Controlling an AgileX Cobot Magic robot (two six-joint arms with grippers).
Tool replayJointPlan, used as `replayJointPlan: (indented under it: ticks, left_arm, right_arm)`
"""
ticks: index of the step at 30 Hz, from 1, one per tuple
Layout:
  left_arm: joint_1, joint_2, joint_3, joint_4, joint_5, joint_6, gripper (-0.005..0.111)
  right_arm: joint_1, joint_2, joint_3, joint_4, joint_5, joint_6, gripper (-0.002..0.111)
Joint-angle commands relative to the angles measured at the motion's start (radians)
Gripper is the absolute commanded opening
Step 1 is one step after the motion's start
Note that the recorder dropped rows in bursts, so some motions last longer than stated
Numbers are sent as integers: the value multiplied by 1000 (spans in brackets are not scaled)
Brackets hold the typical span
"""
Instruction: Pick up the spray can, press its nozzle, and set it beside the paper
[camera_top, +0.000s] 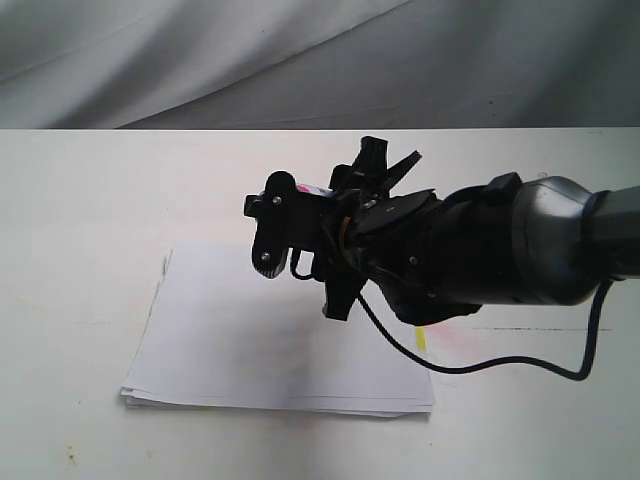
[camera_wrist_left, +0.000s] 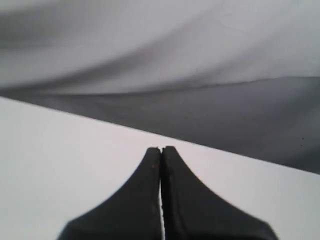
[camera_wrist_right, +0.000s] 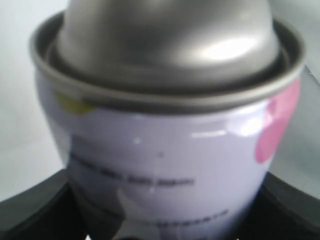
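The spray can (camera_wrist_right: 165, 160) fills the right wrist view: silver domed shoulder, white label with black print, a pink dot and a yellow dot. My right gripper (camera_wrist_right: 161, 227) is shut on it, with dark fingers (camera_wrist_right: 35, 212) on either side of its body. In the exterior view this gripper (camera_top: 308, 208) hangs above the far part of the paper (camera_top: 230, 340), and only a pink-and-white sliver of the can (camera_top: 318, 189) shows. The nozzle is hidden. My left gripper (camera_wrist_left: 161, 150) is shut on nothing over bare table and is out of the exterior view.
The white paper stack lies on the white table (camera_top: 80, 200), its yellow tab (camera_top: 421, 338) at its right edge. The right arm (camera_top: 520, 240) reaches in from the right with a black cable (camera_top: 480, 368) drooping below it. A grey cloth backdrop (camera_top: 300, 60) hangs behind.
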Motion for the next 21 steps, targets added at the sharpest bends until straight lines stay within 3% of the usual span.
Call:
replayJointPlan:
  ticks: [1,9,12,14,17,20,21]
  left_arm:
    - [-18,69,-8,-319,99,266,0]
    - [-41,183,-8,-1106,292,1096,0]
    - [-40,217,-8,-1266,403,1317,0]
    - [-40,236,-8,-1273,479,1407,0]
    - [-38,240,74,-1397,467,1654,0]
    - [-39,240,224,-1770,528,2134,0]
    - [-39,240,250,-1826,569,2218,0]
  right_arm:
    - [1,-12,-7,-24,5,-3,0]
    - [1,-12,-7,-24,5,-3,0]
    - [1,-12,-7,-24,5,-3,0]
    - [1,-12,-7,-24,5,-3,0]
    - [1,-10,-7,-24,6,-3,0]
    - [1,-10,-7,-24,6,-3,0]
    - [1,-10,-7,-24,6,-3,0]
